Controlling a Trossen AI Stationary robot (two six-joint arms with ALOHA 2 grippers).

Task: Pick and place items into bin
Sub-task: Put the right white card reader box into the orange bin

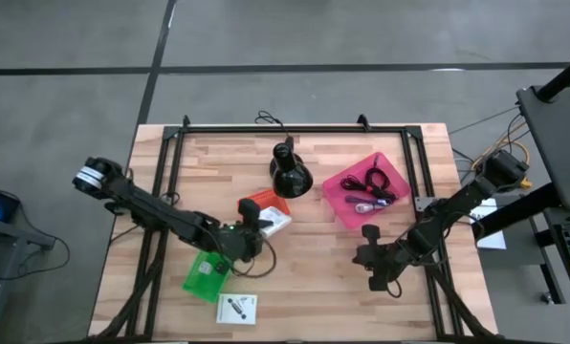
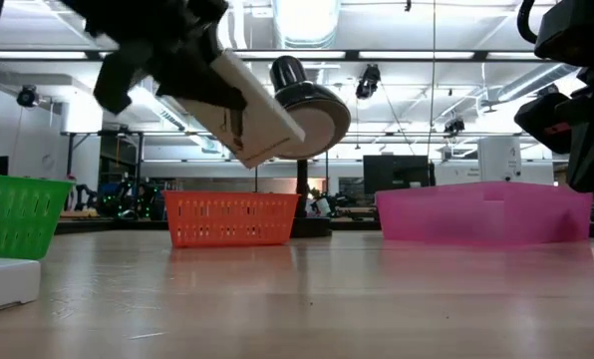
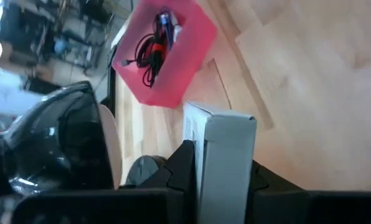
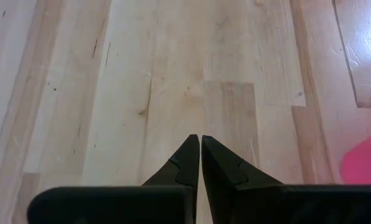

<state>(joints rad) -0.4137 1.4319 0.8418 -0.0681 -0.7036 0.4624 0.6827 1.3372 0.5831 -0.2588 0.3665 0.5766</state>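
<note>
My left pincer (image 3: 220,180) grips a white rectangular cardboard box (image 3: 226,155), raised above the wooden counter (image 1: 314,277) beside the small orange mesh basket (image 1: 258,203). My right pincer (image 4: 200,163) rests closed and empty above bare counter near the pink plastic bin (image 1: 368,187) holding black coiled cables (image 1: 379,180).

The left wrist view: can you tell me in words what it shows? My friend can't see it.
The left gripper is shut on a white box, held edge-on above the wooden table. Beyond it sits a pink bin with coiled black cables inside, and a black desk lamp is close by.
</note>
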